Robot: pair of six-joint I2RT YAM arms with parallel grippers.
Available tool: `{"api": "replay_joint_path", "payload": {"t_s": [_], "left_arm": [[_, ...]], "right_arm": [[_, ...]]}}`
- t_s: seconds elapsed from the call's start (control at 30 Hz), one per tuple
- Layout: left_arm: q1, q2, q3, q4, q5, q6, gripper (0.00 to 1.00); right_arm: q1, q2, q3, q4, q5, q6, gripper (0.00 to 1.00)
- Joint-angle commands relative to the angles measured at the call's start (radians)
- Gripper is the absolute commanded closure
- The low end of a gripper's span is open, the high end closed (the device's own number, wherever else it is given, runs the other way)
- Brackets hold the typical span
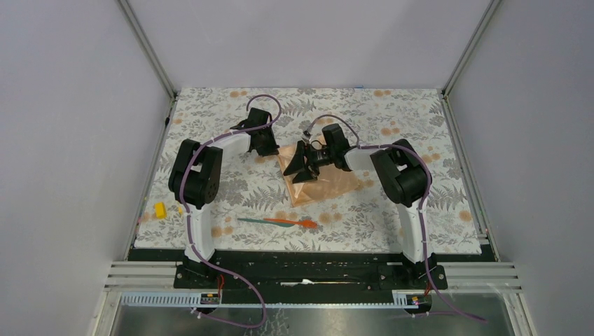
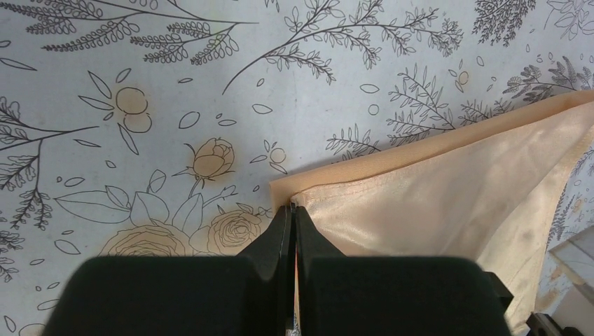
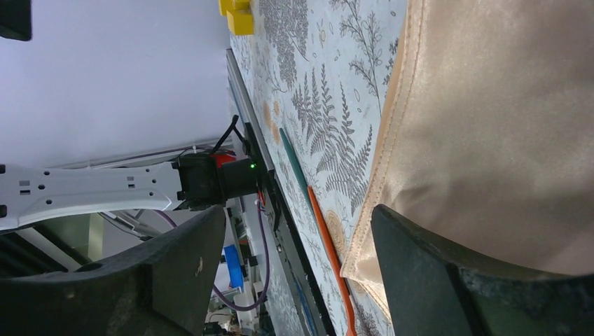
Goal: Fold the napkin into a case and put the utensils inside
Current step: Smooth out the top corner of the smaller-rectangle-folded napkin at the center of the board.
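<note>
The peach-orange napkin (image 1: 323, 183) lies on the grey floral tablecloth (image 1: 224, 126) at the table's middle, partly folded. My left gripper (image 1: 270, 150) is at its far left corner, and in the left wrist view the gripper (image 2: 294, 208) is shut on the napkin's (image 2: 448, 189) upper layer corner. My right gripper (image 1: 302, 166) hovers wide open over the napkin's left part; in the right wrist view it (image 3: 298, 238) is empty above the napkin (image 3: 504, 119). The teal utensil (image 1: 253, 220) and orange-red utensil (image 1: 293, 222) lie partly side by side in front of the napkin, also seen in the right wrist view (image 3: 294, 157) (image 3: 323, 231).
A small yellow block (image 1: 160, 209) sits at the tablecloth's left edge, also in the right wrist view (image 3: 237, 15). Metal frame rails run along the table's sides and front (image 1: 315, 273).
</note>
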Motion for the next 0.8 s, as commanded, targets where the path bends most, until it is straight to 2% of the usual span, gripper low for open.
{"api": "replay_joint_path", "payload": {"t_s": [0.0,0.2,0.33,0.6,0.77], "left_arm": [[0.003,0.010,-0.003,0.008,-0.038,0.013,1.00],[0.003,0.018,0.000,0.005,-0.043,0.010,1.00],[0.003,0.014,0.011,-0.013,-0.048,0.018,1.00],[0.004,-0.003,0.009,-0.018,-0.050,0.022,1.00],[0.003,-0.003,0.019,-0.025,-0.050,0.023,1.00]], "right_arm": [[0.018,-0.040,-0.046,0.111,-0.045,0.059,0.18],[0.025,-0.051,-0.148,0.201,-0.053,0.099,0.23],[0.026,-0.070,-0.193,0.202,-0.051,0.089,0.25],[0.040,-0.141,-0.125,0.057,-0.021,0.006,0.24],[0.070,-0.099,-0.099,0.042,-0.010,0.002,0.24]]}}
